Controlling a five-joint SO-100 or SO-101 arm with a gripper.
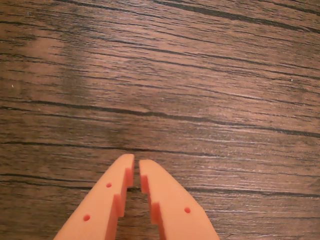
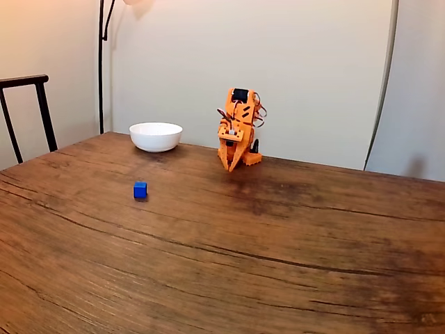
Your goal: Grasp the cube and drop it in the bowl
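Note:
A tiny blue cube [image 2: 140, 189] sits on the wooden table, left of centre in the fixed view. Behind it, near the table's far edge, stands the white bowl [image 2: 156, 136]. The orange arm is folded up at the back of the table, right of the bowl, with its gripper [image 2: 231, 167] pointing down just above the wood, well away from the cube. In the wrist view the gripper [image 1: 136, 161] enters from the bottom with its two orange fingertips nearly touching and nothing between them; bare wood grain lies below.
The dark wooden table [image 2: 278, 257] stretches wide in front of the arm. A black chair back [image 2: 28, 111] stands at the left edge and a thin dark lamp pole [image 2: 101, 62] rises behind the bowl. A pale wall is behind.

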